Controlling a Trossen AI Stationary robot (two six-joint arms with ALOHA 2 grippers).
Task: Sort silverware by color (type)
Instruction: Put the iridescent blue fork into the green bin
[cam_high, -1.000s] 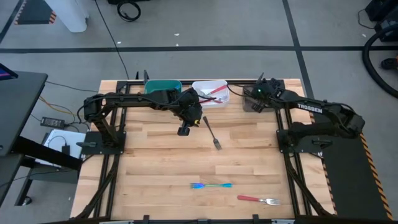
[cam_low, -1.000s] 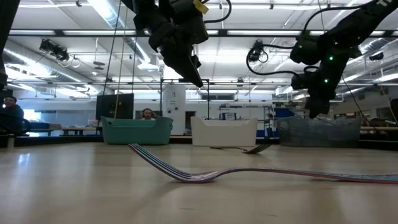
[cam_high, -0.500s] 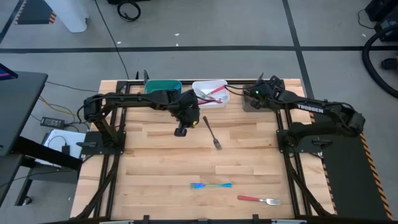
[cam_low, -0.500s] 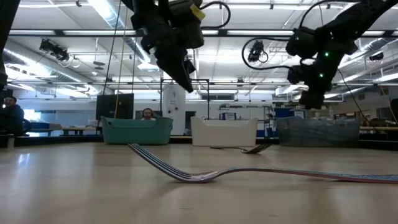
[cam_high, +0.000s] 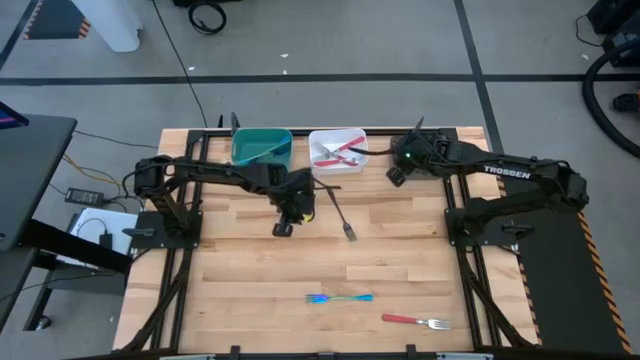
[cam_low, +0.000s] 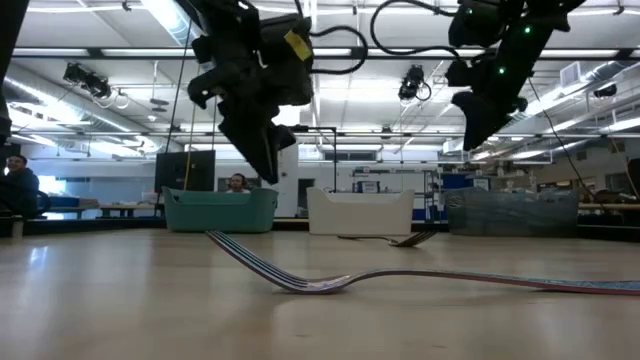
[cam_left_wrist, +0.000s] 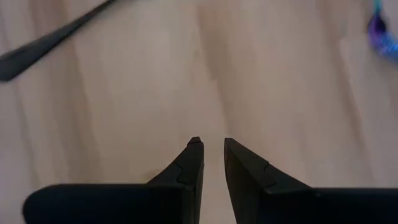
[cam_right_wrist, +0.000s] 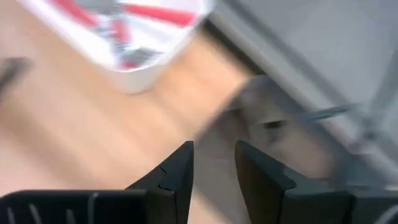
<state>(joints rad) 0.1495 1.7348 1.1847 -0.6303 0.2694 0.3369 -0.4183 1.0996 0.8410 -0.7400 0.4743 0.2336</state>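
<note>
The left gripper (cam_high: 283, 229) hangs empty, fingers narrowly parted, above bare wood with the slim dark grey fork (cam_high: 341, 214) just beside it, while the right gripper (cam_high: 394, 177), fingers apart and empty, hovers beside the white square bin (cam_high: 360, 140) holding red-handled forks (cam_high: 337, 153)

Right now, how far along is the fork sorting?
Done: red forks lie in the white bin. In hand: nothing; the left end effector and the right end effector are both empty. Left: dark fork, blue fork and red fork on the table.
</note>
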